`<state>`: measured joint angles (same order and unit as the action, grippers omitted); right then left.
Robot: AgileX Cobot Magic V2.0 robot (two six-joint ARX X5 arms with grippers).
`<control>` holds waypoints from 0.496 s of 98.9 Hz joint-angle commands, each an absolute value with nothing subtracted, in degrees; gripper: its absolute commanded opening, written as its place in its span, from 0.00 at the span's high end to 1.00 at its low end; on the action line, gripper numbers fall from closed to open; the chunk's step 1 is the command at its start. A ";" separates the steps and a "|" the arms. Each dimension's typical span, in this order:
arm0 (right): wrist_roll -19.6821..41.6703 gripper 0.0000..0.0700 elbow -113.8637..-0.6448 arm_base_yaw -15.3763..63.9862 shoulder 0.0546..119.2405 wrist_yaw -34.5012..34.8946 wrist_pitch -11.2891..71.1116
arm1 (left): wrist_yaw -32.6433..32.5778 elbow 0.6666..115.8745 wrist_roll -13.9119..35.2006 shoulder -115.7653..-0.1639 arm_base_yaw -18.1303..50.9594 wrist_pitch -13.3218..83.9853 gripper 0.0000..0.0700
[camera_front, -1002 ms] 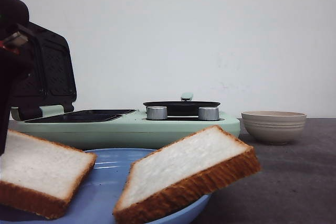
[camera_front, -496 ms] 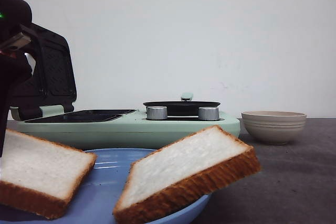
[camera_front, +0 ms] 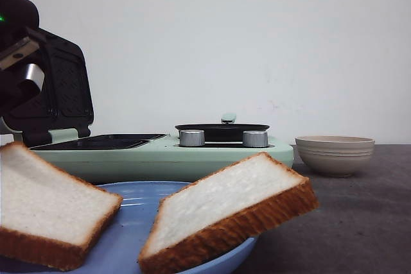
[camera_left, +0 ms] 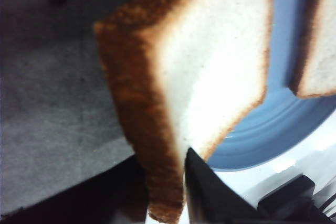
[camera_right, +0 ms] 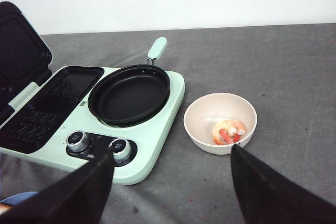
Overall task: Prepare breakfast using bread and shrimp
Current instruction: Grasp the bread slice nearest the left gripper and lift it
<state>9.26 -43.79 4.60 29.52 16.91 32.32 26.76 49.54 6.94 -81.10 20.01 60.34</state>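
Two slices of bread lie over a blue plate (camera_front: 135, 222). The left slice (camera_front: 48, 213) is tilted up at its left end. The right slice (camera_front: 225, 206) rests on the plate's rim. In the left wrist view my left gripper (camera_left: 167, 184) is shut on the crust edge of the left slice (camera_left: 210, 61), with the plate (camera_left: 278, 124) beneath it. The other slice (camera_left: 320, 40) lies beside it. My right gripper (camera_right: 170, 150) is open and empty, well above the table. Several pinkish-orange shrimp (camera_right: 228, 131) lie in a cream bowl (camera_right: 202, 124); from the front they are hidden inside the bowl (camera_front: 334, 154).
A mint-green breakfast maker (camera_front: 160, 155) stands behind the plate. Its black sandwich lid (camera_front: 61, 91) is raised, the grill plates (camera_right: 50, 103) are bare, and a black pan (camera_right: 130, 94) sits on its right side above two silver knobs (camera_right: 121, 147). My left arm (camera_front: 16, 62) hangs at the far left.
The left slice has risen and tilted up at its left end, held by my left gripper. The left arm has lifted a little. The right slice and the bowl have not moved.
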 commanded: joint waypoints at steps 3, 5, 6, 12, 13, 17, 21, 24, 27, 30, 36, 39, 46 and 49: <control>9.61 0.38 -44.80 4.80 29.87 17.12 31.81 | 25.98 49.93 6.00 -82.00 20.34 60.42 1.00; 9.61 0.38 -44.80 4.80 29.87 17.12 31.81 | 25.98 49.93 6.00 -81.97 20.34 60.45 1.00; 9.61 0.38 -44.80 4.80 29.87 17.10 31.81 | 25.98 49.93 6.00 -81.97 20.34 60.47 1.00; 9.58 0.38 -44.80 4.80 29.87 17.12 31.81 | 25.98 49.98 5.76 -81.80 20.34 60.55 1.00; 9.58 0.38 -44.80 4.80 29.87 17.12 31.81 | 25.98 50.00 5.65 -81.73 20.34 60.58 1.00; 9.58 0.38 -44.80 4.80 29.87 17.12 31.81 | 25.98 50.06 5.56 -81.45 20.34 60.64 1.00; 9.58 0.38 -44.80 4.80 29.87 17.12 31.83 | 25.98 50.13 5.56 -80.90 20.34 60.66 1.00; 9.58 0.38 -44.80 4.80 29.87 17.10 31.81 | 25.98 50.22 5.54 -80.34 20.34 60.66 1.00; 9.58 0.38 -44.80 4.80 29.87 17.12 31.81 | 25.98 50.28 5.54 -79.77 20.34 60.69 1.00; 9.58 0.38 -44.80 4.80 29.87 17.12 31.81 | 25.96 50.46 5.34 -78.94 20.34 60.73 1.00; 9.58 0.38 -44.80 4.80 29.87 17.10 31.81 | 25.96 50.87 5.13 -77.41 20.34 60.71 1.00; 9.58 0.38 -44.80 4.80 29.87 17.10 31.81 | 25.91 51.16 4.99 -76.44 20.34 60.60 1.00; 9.58 0.38 -44.80 4.80 29.87 17.10 31.81 | 25.74 52.03 4.43 -73.95 20.34 60.14 1.00; 9.58 0.38 -44.80 4.80 29.87 17.10 31.81 | 25.36 52.49 4.21 -72.90 20.34 60.01 1.00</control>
